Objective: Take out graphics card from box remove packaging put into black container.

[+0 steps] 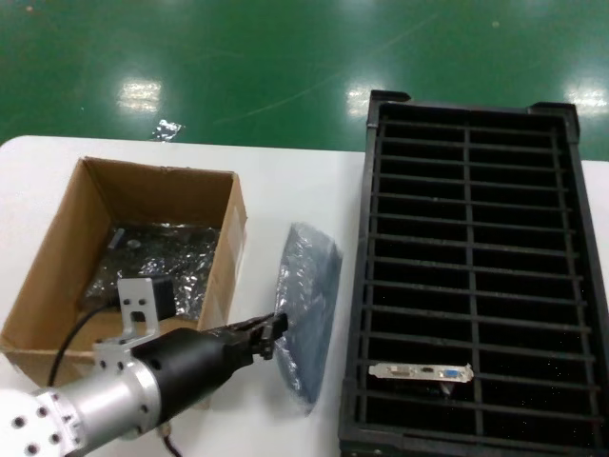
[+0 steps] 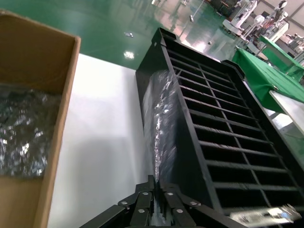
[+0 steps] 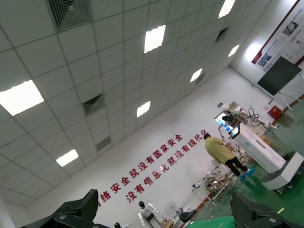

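1. The left gripper [image 1: 278,328] had its fingers pinched on the near edge of the translucent grey-blue bubble-textured packaging [image 1: 309,309].
2. The packaging stood on edge on the white table [image 1: 285,181], between the brown cardboard box [image 1: 57,257] and the black slatted container [image 1: 476,276].
3. A risk: the crinkly bag could slip, or snag the container's wall.
4. The graphics card [image 1: 421,371], a thin card with a silver bracket, sat in a near slot.
5. The right gripper [image 3: 166,213] pointed at the ceiling, fingers spread.

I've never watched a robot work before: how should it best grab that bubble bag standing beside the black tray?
By its thin near edge, approached from the box side. The packaging stands on edge beside the black container, and that edge is free; the left gripper is pinched there.
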You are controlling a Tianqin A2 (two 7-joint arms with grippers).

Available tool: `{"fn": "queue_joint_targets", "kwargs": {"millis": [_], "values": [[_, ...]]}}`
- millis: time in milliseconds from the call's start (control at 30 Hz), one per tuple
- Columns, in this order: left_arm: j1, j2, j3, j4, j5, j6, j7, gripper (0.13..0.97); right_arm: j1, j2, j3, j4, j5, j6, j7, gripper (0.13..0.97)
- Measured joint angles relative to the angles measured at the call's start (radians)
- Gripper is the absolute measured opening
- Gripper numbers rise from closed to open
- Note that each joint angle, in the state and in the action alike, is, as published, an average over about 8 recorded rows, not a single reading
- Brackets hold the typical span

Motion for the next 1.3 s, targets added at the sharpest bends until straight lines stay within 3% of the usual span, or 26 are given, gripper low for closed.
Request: {"fn": "queue_joint_targets", "kwargs": {"millis": [200,400,533,667,767,867,1033,1167,1300], "values": [[-0.051,-0.028,0.042,0.115,-0.035,-0.09,0.07,0.187,0.0,0.0,0.001,0.0,-0.001,0.0,0.0,0.966],[-0.081,-0.078,0.075,0.158,-0.095,-0.148,0.153,0.264,0.0,0.0,0.0,0.0,0.0,0.0,0.0,0.966],[-0.106,-0.133,0.083,0.138,-0.15,-0.197,0.235,0.318,0.0,0.001,-0.002,0.0,0.002,0.001,-0.001,0.966],[-0.113,-0.215,0.088,0.075,-0.192,-0.285,0.363,0.402,0.0,0.001,-0.002,0.0,0.002,0.001,-0.001,0.966],[-0.101,-0.272,0.081,0.019,-0.173,-0.368,0.468,0.445,0.0,0.002,-0.003,0.0,0.003,0.001,-0.002,0.966],[-0.08,-0.313,0.062,-0.022,-0.118,-0.447,0.563,0.526,-0.001,0.001,-0.003,0.001,0.002,0.002,-0.002,0.966],[-0.056,-0.335,0.05,-0.037,-0.091,-0.51,0.633,0.662,-0.008,-0.009,-0.005,0.01,-0.016,0.032,-0.014,0.966],[-0.047,-0.329,0.062,-0.027,-0.133,-0.525,0.638,0.662,-0.022,-0.028,-0.01,0.028,-0.049,0.09,-0.035,0.966],[-0.031,-0.325,0.074,-0.017,-0.177,-0.556,0.661,0.746,-0.04,-0.052,-0.015,0.05,-0.093,0.163,-0.063,0.966]]}}
